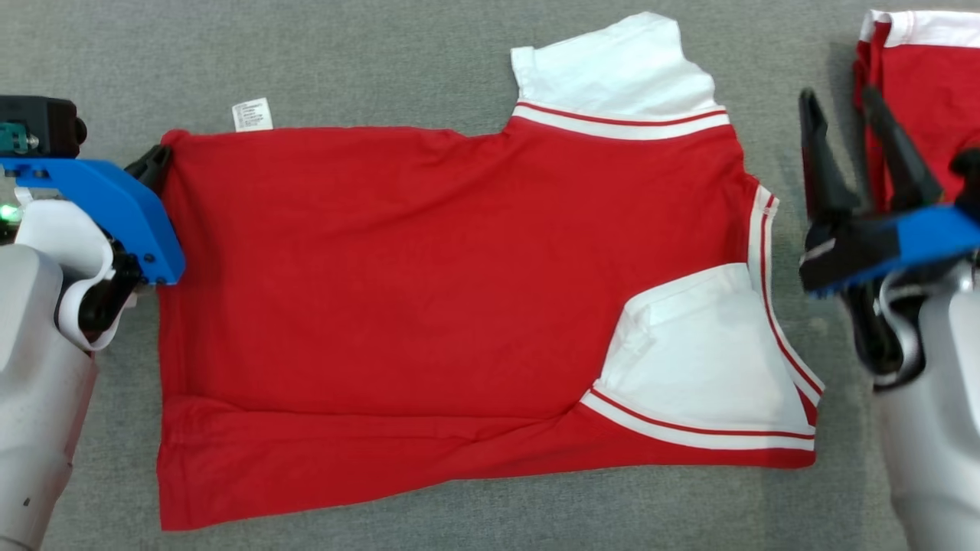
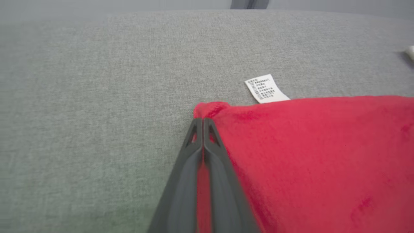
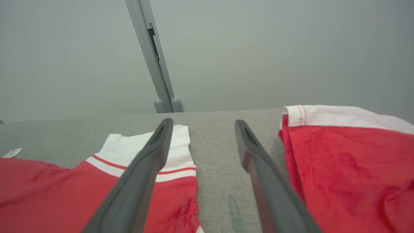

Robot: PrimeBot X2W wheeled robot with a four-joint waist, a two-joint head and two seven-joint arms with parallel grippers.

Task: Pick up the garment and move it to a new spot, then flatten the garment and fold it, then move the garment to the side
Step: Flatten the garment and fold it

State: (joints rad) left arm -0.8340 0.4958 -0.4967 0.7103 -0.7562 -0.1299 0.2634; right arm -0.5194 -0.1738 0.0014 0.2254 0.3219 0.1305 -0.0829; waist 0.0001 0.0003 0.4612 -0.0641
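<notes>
The left gripper point(image 1: 155, 165) sits low at the robot's left, its two dark fingers pressed together and clamped on the far left corner of the garment point(image 1: 429, 306). In the left wrist view the left gripper point(image 2: 202, 121) has a strip of red cloth pinched between its fingers, and the corner bunches into a small fold just past the tips.

The right gripper point(image 1: 840, 103) is at the robot's right with its fingers spread wide apart, holding nothing and touching nothing. In the right wrist view the right gripper point(image 3: 203, 123) frames a bare strip of grey fabric surface point(image 3: 215, 181).

The garment is a red shirt with white sleeves, lying mostly flat across the middle of the grey fabric surface point(image 1: 383, 61), between the two grippers. Its near edge is wrinkled. On the near right, one white sleeve point(image 1: 704, 360) with red stripe trim is folded in over the red body. On the far side, the other sleeve point(image 1: 612, 69) sticks out flat. A small white care label point(image 1: 253, 115) pokes out past the far edge, near the pinched corner.

A second garment point(image 1: 926, 99), also red with white trim, lies at the far right, just beyond the right gripper and apart from the first. A grey post point(image 3: 152, 55) rises behind the surface.
</notes>
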